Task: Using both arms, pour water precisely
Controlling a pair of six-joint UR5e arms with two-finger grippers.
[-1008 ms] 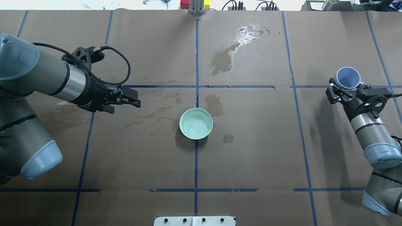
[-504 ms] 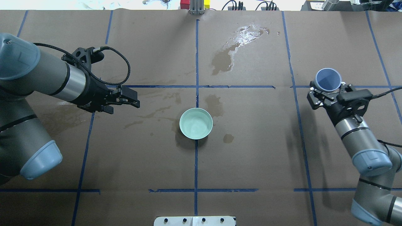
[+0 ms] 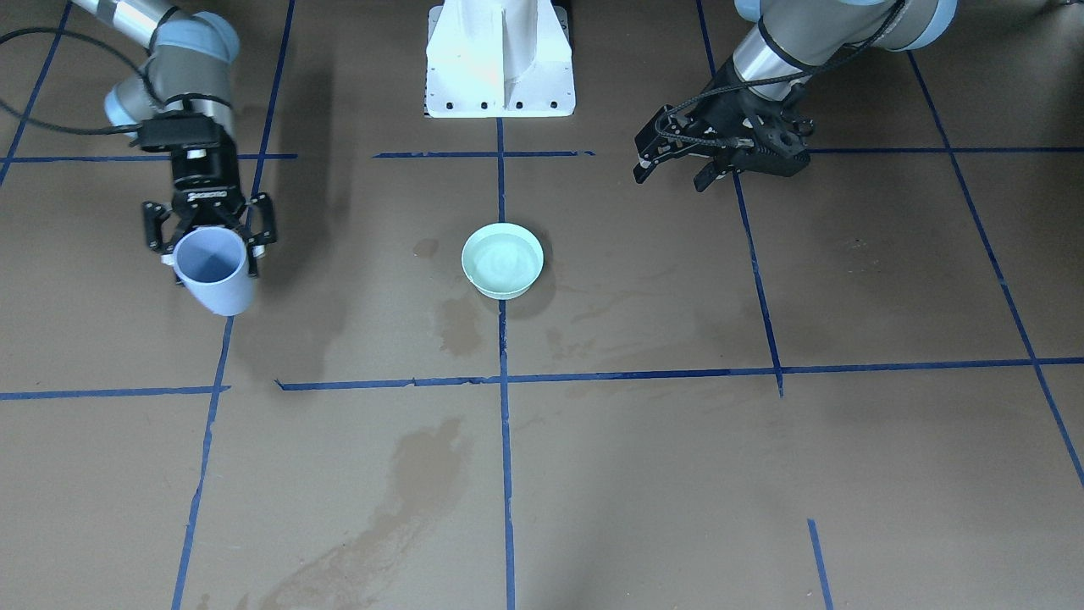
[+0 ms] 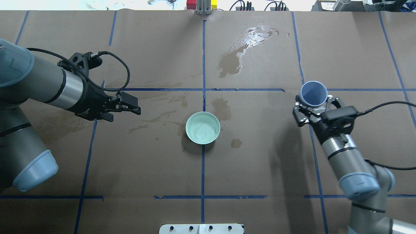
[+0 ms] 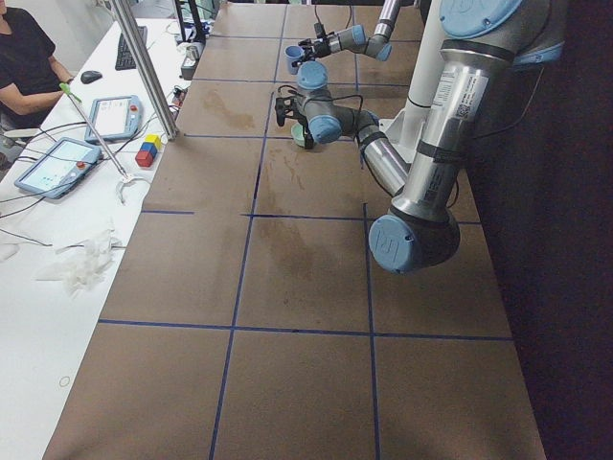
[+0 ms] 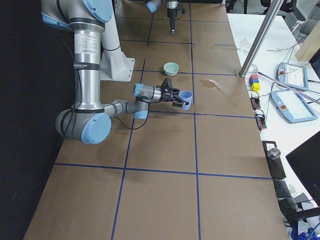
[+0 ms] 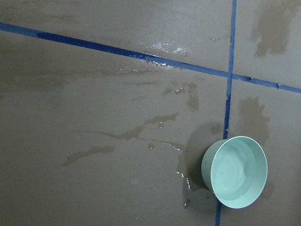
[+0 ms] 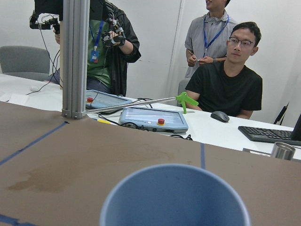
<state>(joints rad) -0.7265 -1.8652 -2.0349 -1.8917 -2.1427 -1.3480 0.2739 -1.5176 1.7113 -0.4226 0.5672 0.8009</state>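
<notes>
A blue cup (image 4: 313, 92) is clasped in the right gripper (image 4: 314, 104), the left gripper (image 3: 671, 174) is spread and empty, no water lies in the mint bowl (image 4: 187, 127) between them, and the label (image 5: 459, 96) on the left arm (image 5: 431, 163) is unreadably small.

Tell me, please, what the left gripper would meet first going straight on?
Probably the table just short of the bowl; the left gripper seems tilted down that way, though depth is unclear.
</notes>
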